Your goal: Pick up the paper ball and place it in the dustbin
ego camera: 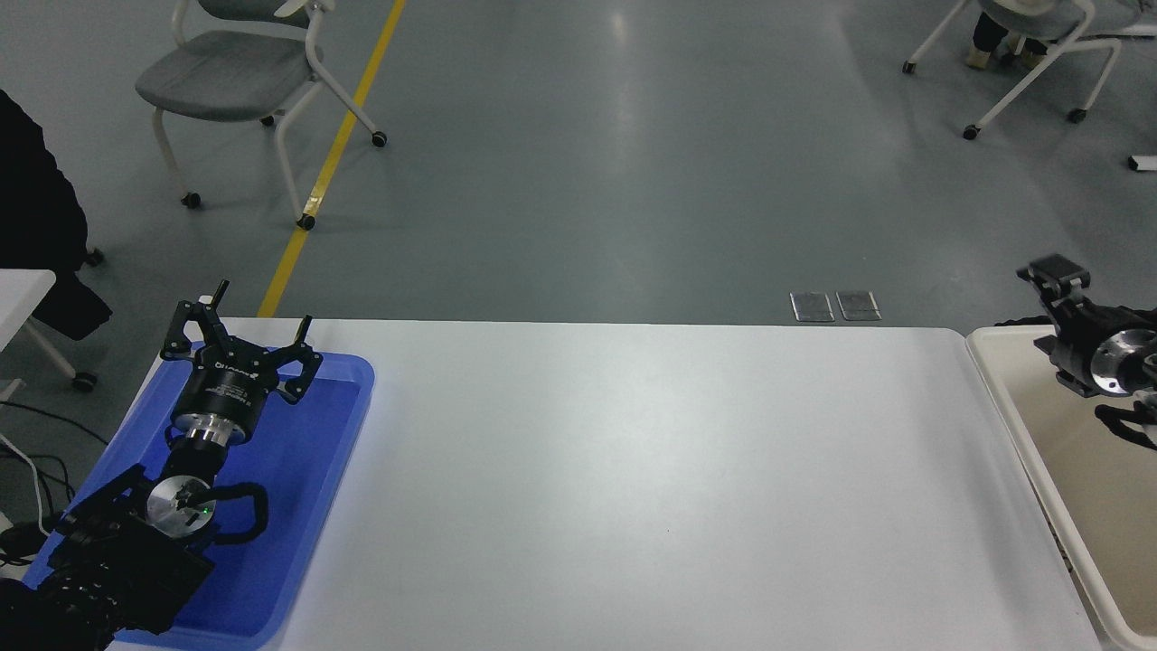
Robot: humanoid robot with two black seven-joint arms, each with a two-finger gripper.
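Note:
The cream-beige dustbin [1012, 407] stands at the table's right end, partly cut off by the picture's right edge. My right gripper [1048, 307] is raised over the dustbin's far rim, open and empty, its fingers pointing left. The paper ball does not show; the part of the bin's inside that I can see is bare. My left arm is parked at the lower left, its gripper [265, 305] open over the blue tray [334, 434].
The white table [651, 470] runs between the tray and the dustbin. Beyond its far edge are grey floor, a yellow line, wheeled chairs [244, 72] at the top left and top right, and two floor plates [836, 306].

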